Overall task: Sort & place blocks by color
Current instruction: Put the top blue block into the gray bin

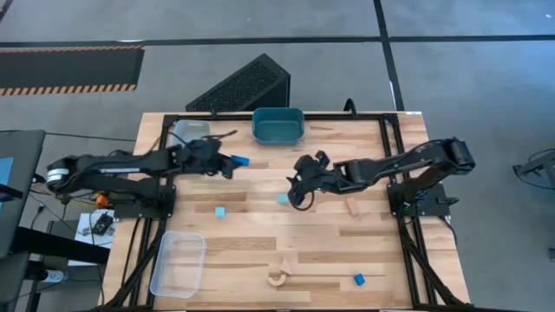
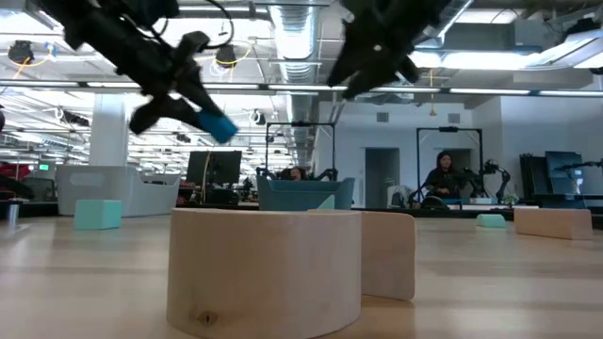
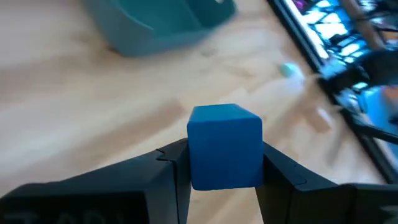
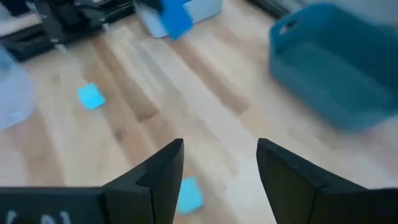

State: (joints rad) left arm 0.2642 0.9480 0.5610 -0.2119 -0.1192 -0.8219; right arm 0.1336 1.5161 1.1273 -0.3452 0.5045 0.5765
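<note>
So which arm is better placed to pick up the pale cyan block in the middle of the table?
Probably the right: its gripper hovers open beside the pale cyan block. The left gripper is busy, shut on a darker blue block.

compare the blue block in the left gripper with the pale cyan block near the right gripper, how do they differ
The blue block is darker blue; the pale cyan block is lighter. The blue block is clamped in the left gripper and lifted off the table, while the pale cyan block lies loose on the wood. The right gripper hangs open above the cyan one, not touching it. Both are small cubes of like size.
</note>
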